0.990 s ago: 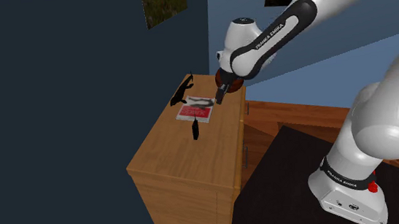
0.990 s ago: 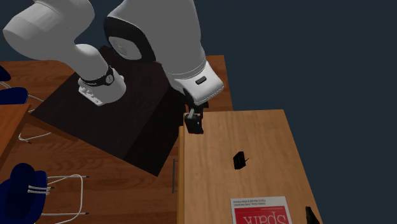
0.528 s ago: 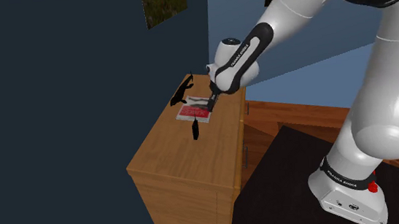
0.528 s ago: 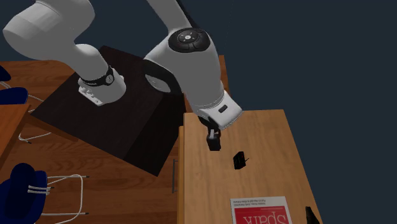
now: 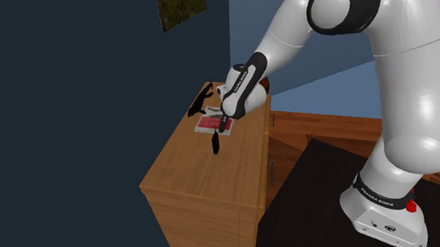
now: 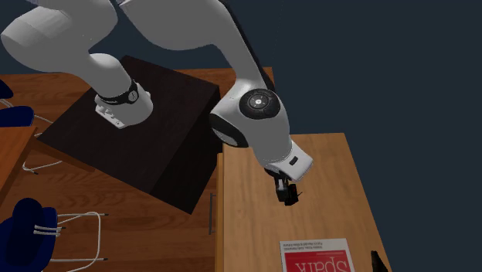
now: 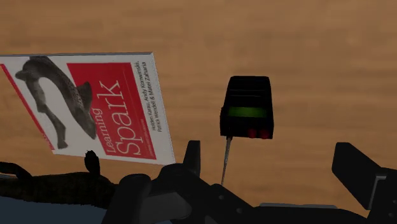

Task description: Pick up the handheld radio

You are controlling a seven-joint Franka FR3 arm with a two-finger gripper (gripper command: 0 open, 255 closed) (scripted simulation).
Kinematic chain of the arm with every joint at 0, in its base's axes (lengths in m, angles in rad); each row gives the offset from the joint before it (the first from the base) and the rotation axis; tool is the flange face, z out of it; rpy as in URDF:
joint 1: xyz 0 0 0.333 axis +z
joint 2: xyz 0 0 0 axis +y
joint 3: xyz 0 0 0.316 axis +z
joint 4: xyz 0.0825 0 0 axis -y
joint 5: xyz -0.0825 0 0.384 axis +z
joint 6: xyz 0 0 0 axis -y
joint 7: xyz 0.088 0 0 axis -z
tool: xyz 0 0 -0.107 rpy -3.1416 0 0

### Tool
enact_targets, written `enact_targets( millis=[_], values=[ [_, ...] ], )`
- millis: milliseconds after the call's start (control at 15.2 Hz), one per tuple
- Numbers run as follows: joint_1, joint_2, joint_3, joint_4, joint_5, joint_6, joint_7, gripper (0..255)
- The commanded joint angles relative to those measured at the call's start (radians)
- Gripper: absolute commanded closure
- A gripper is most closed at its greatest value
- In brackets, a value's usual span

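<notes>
– Wrist view first: how is the gripper (image 7: 270,156) found?
– It is found released. The two black fingers (image 7: 192,153) are held wide apart and nothing is clasped between them. The handheld radio (image 7: 247,107) is seen ahead of them, black, with a green screen and two red buttons. Its thin antenna is pointed back toward the gripper.
– And where is the radio placed?
– It is laid on top of a wooden cabinet (image 5: 207,184). In the shoulder view the radio (image 5: 214,145) is set at 6 o'clock from a red and white book (image 5: 213,124), near it but apart. The gripper (image 5: 221,128) is hung just above, at about 1 o'clock from the radio. In the second exterior view the gripper (image 6: 283,188) is held right over the radio (image 6: 291,198), with the book (image 6: 317,256) at 5 o'clock. Whether the radio is touched cannot be told.
</notes>
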State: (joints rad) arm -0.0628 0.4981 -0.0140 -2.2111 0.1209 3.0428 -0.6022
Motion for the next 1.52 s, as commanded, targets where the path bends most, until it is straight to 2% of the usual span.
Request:
enact_targets(
  millis=[0,264,858,924,1452],
  values=[
    [-0.015,0.085,0.021,0.071,-0.004,0.026,-0.023,0],
    [-0.035,0.232,0.047,0.214,-0.022,0.050,-0.059,0],
    [-0.040,0.334,0.053,0.263,-0.023,0.102,-0.063,0],
    [-0.040,0.332,0.053,0.260,-0.023,0.103,-0.063,255],
    [-0.041,0.332,0.053,0.261,-0.023,0.102,-0.064,255]
  ],
)
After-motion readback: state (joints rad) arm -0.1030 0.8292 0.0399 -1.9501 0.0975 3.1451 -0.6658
